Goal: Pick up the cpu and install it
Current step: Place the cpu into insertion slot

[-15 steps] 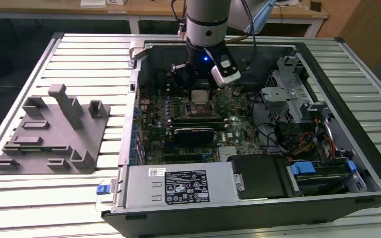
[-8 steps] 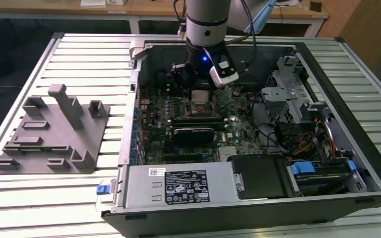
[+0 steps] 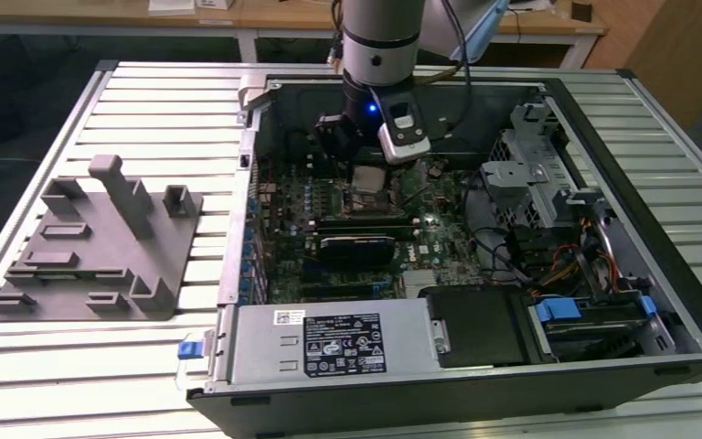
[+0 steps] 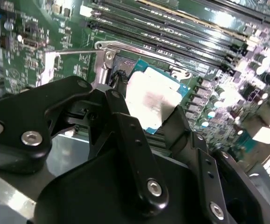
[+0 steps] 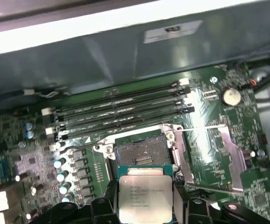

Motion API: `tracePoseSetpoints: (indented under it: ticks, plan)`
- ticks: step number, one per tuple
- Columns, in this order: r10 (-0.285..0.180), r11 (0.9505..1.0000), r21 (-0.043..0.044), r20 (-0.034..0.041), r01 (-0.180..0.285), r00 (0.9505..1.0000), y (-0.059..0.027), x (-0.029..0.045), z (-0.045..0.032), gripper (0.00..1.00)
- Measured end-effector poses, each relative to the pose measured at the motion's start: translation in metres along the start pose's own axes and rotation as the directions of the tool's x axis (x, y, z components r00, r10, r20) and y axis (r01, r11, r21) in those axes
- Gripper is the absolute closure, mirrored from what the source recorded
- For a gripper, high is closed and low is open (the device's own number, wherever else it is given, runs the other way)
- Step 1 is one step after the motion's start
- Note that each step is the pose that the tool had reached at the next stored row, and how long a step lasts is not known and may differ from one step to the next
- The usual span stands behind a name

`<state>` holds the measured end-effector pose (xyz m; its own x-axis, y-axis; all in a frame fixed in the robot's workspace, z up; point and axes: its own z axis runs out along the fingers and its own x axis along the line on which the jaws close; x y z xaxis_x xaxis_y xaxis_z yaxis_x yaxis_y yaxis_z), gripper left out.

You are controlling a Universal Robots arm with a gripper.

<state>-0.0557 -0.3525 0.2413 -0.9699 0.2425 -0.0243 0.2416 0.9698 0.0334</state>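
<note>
The cpu point(image 5: 144, 198), a flat square chip with a silvery top plate and teal-green rim, sits between my gripper's point(image 5: 144, 205) black fingers point(image 4: 125, 135), which are shut on its two opposite edges. It hangs just above the motherboard, at the edge of the open socket point(image 5: 142, 151), whose metal load frame and lever are swung open. In the second wrist view the cpu point(image 4: 151, 100) appears tilted over the socket corner point(image 4: 121, 65). In the exterior view my gripper point(image 3: 369, 169) reaches down into the open computer case over the socket point(image 3: 373, 190).
Memory slots point(image 5: 121, 109) run beside the socket, and capacitors point(image 5: 62, 163) stand along one side. A drive cage point(image 3: 534, 174), cables and the power supply point(image 3: 326, 338) crowd the case. A grey fixture block point(image 3: 95, 247) lies on the slatted table at the exterior view's left.
</note>
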Motion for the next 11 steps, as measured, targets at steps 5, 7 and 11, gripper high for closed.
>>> tracePoseSetpoints:
  ticks: [5,7,11]
  plan:
    - [0.088,0.9961,0.0019,0.003,-0.088,0.9961,0.0,0.0,0.0001,0.45]
    - [0.123,0.9924,0.0027,0.0042,-0.123,0.9924,0.0,0.0,0.0002,0.45]
    - [0.194,0.9809,0.0041,0.0069,-0.194,0.9809,0.0,0.0,0.0003,0.45]
